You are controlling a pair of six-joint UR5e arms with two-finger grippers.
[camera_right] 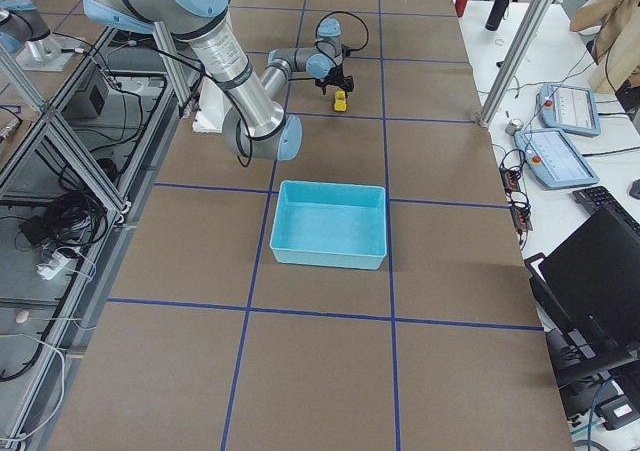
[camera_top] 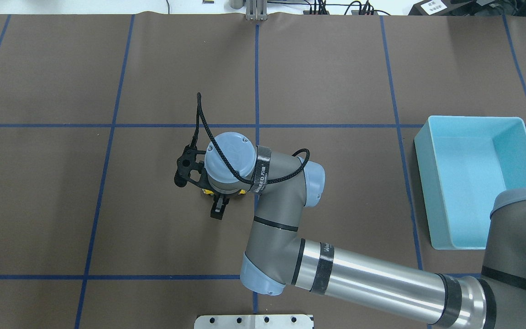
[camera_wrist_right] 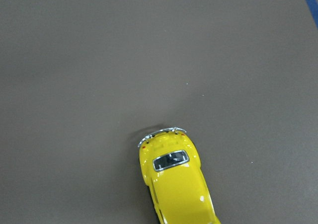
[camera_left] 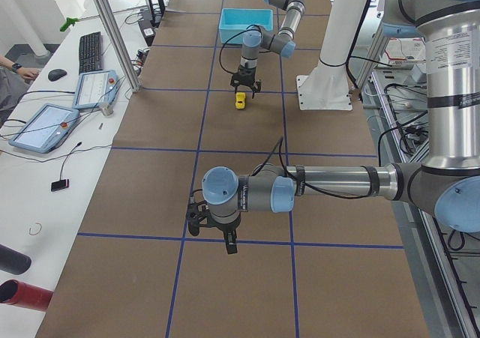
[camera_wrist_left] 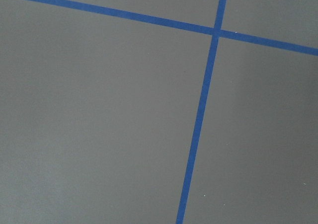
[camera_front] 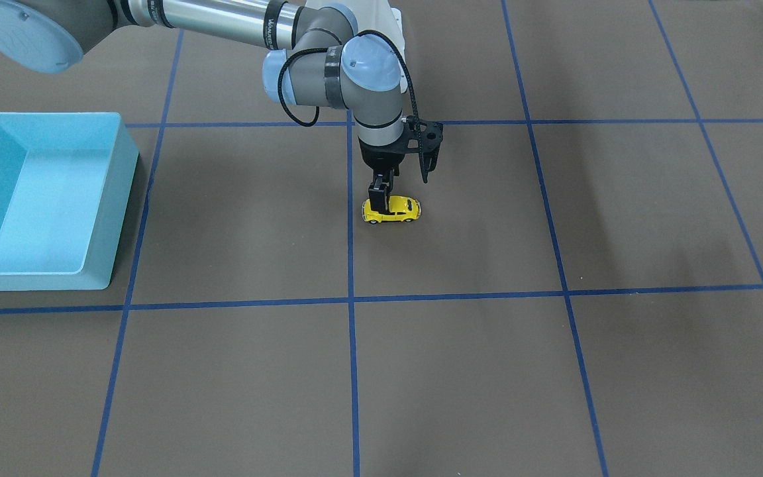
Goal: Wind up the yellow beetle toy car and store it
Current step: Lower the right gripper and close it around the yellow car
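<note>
Care is needed in the wind-up step: the yellow beetle toy car (camera_front: 400, 211) is best pinched squarely across its flanks, kept with its wheels pressed on the brown table (camera_front: 461, 371), and, if it is a pull-back toy, drawn straight along its own axis so that no skidding is caused. The car stands on its wheels near the table's middle, well apart from the light blue bin (camera_front: 116, 212). The right gripper (camera_front: 379, 202) is set low over the car's bin-side half, one black finger seen against the body; it is wide open, not clamped. The left gripper (camera_left: 225, 239) hangs over bare table, wide open
</note>
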